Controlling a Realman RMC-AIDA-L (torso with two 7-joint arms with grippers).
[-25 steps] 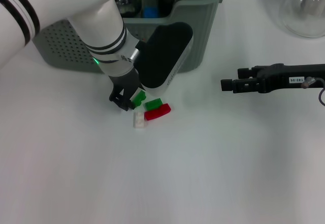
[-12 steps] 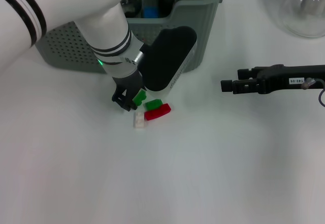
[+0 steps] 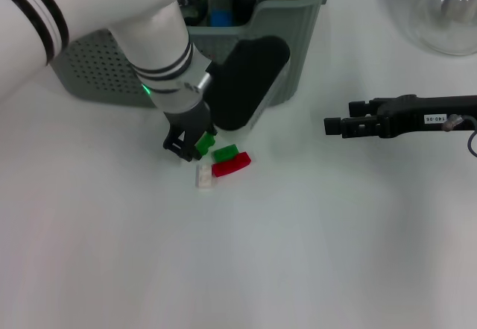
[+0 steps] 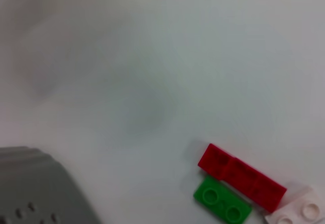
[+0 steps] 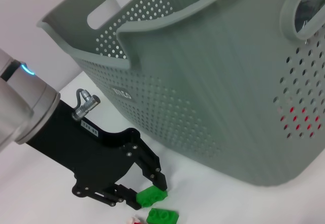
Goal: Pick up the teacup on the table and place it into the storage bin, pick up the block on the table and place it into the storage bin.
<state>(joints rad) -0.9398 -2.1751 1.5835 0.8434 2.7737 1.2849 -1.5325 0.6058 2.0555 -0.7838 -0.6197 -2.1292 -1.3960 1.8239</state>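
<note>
While my left gripper (image 3: 195, 145) is clamped on a green block (image 3: 204, 144) low over the table (image 3: 313, 239), just near of the storage bin (image 3: 291, 38), a second green block (image 3: 224, 152), red block (image 3: 232, 164) and white block (image 3: 205, 175) lie beside it; right gripper (image 3: 333, 124) parked far right, fingers open, holding nothing

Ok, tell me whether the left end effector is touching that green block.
Touching. The right wrist view shows the left end effector with its fingers closed on either side of the green block; the head view agrees, with the block pinched at its tips.
</note>
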